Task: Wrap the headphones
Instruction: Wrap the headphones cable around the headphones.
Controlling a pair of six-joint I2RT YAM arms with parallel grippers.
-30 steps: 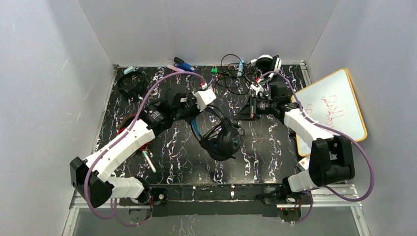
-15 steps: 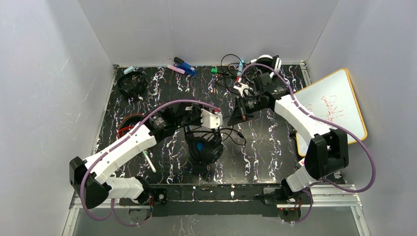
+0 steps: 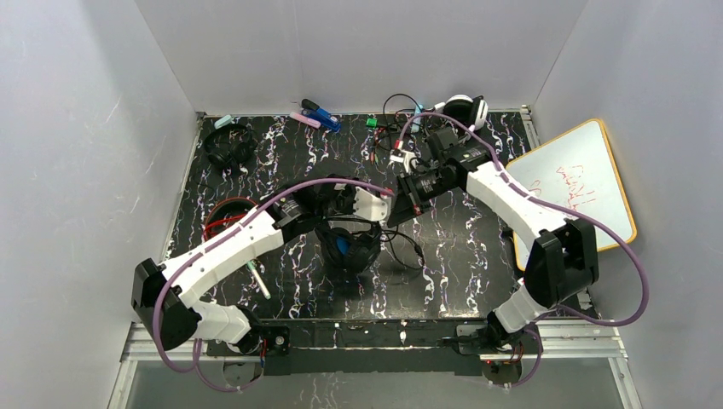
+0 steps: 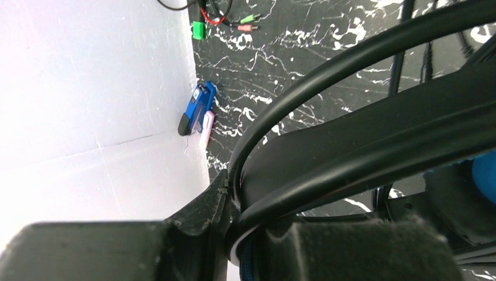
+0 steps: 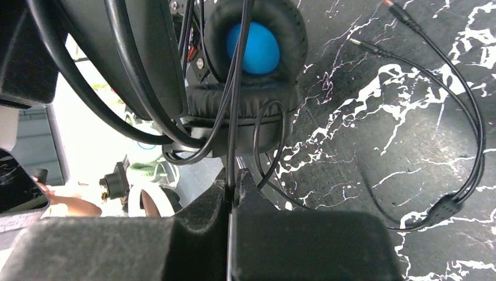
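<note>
The left hand (image 4: 229, 213) is pinching the headband of the black-and-blue headphones (image 3: 349, 247), its fingers pressed tight against the band. The band is arching up and away from the hand across the left wrist view. In the top view these headphones are hanging above the middle of the counter (image 3: 477, 256), just under the left hand, with one blue-lined ear cup facing up.

The right hand (image 5: 231, 196) is squeezing its fingers together on the thin black cable (image 5: 234, 117) of the same headphones. The cable is running straight up from the fingers past the padded ear cup. More loops of it are hanging around the cup, and a split lead with two plugs is hanging above the counter to the right. In the top view the two hands are almost meeting above the headphones.

Well to the left, the red headphones (image 3: 223, 217) are lying near the left arm, and the all-black headphones (image 3: 228, 145) are resting close to the back left corner. A blue clip (image 4: 196, 108) and a pink marker (image 4: 206, 129) are lying side by side against the back wall. A white headset (image 3: 465, 106) is sitting at the back right among loose wires. A whiteboard (image 3: 580, 183) is leaning beyond the counter's right edge.
</note>
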